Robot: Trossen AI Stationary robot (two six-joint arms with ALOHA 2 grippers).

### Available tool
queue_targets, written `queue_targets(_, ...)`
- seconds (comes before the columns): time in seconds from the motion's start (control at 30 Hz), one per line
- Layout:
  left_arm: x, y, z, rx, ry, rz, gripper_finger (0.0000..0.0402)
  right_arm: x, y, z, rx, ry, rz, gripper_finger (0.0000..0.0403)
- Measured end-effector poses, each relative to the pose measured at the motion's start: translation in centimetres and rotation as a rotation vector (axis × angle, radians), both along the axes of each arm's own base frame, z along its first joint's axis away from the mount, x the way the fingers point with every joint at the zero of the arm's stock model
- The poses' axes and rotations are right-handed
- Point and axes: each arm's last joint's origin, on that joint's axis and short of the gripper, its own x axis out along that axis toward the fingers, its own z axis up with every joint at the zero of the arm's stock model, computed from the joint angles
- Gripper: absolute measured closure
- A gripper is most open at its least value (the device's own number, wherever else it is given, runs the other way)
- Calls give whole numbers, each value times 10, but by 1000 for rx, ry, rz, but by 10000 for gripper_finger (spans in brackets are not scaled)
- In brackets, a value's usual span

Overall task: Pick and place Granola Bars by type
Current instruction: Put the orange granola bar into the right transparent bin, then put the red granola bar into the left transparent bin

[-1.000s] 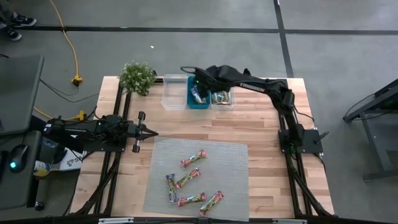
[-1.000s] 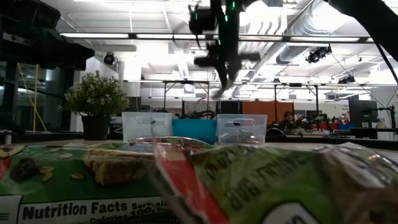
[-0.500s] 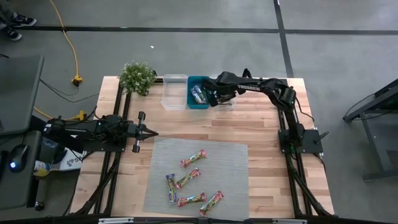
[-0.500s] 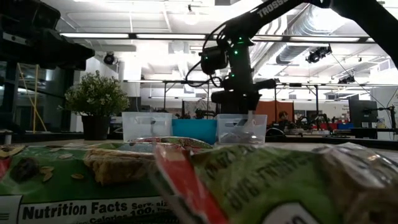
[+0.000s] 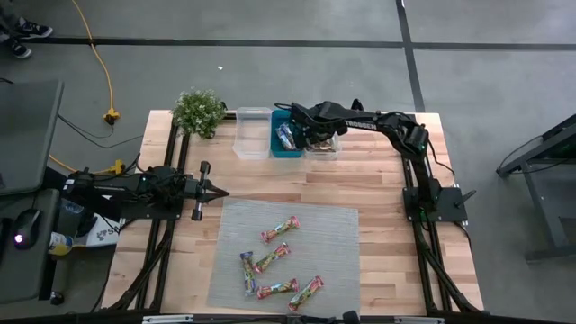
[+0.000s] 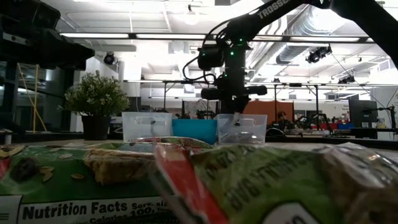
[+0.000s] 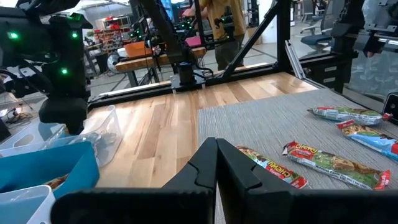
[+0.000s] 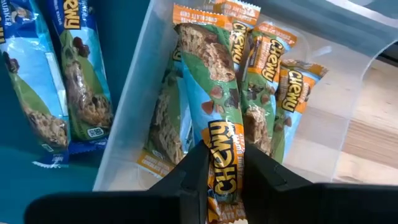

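Observation:
My right gripper (image 5: pixel 316 141) reaches down into the right clear bin (image 5: pixel 333 151) at the table's far edge, shut on an orange-green granola bar (image 8: pixel 214 99). More orange bars (image 8: pixel 270 81) lie in that bin. Blue-wrapped bars (image 8: pixel 74 74) lie in the teal bin (image 5: pixel 290 155) beside it. Several pink-and-green bars (image 5: pixel 280 230) lie flat on the grey mat (image 5: pixel 333 261). My left gripper (image 5: pixel 219 192) waits shut above the table's left side, clear of everything. My right gripper pinches the orange-green bar by its near end (image 8: pixel 224 163) between the two fingers (image 8: pixel 186 180), coming from above and slanting down into the bin. The bar runs out ahead of the fingers, and its far end (image 8: pixel 196 37) lies over the other bars in the bin.
An empty-looking clear bin (image 5: pixel 252 144) stands left of the teal one. A potted plant (image 5: pixel 198 112) sits at the far left corner. Bare wood (image 5: pixel 360 184) lies between the bins and the mat. In the left wrist view the bars (image 7: pixel 267 165) lie just ahead.
My right gripper has come down from high above the bins and moved toward the table's right edge, onto the right clear bin, carrying the bar with it. The bar now reaches among the orange bars in that bin.

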Motion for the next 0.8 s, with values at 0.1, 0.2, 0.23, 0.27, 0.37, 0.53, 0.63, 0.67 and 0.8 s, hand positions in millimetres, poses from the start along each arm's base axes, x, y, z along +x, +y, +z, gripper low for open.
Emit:
queue_targets(0.1,0,0,0,0,0,0,401,-1,1,0,8,7,-2,346)
queue_targets(0.2,0,0,0,0,0,0,401,0,2,0,16,12,28,335)
queue_targets(0.23,0,0,0,0,0,0,401,0,3,0,16,13,35,329)
queue_targets(0.27,0,0,0,0,0,0,401,1,3,0,15,16,41,323)
queue_targets(0.37,0,0,0,0,0,0,401,2,5,0,18,18,56,298)
queue_targets(0.53,0,0,0,0,0,0,401,4,11,0,26,23,94,256)
queue_targets(0.63,0,0,0,0,0,0,401,7,14,2,37,23,141,235)
queue_targets(0.67,0,0,0,0,0,0,401,8,16,4,34,23,152,230)
queue_targets(0.8,0,0,0,0,0,0,401,14,20,21,-12,35,203,220)
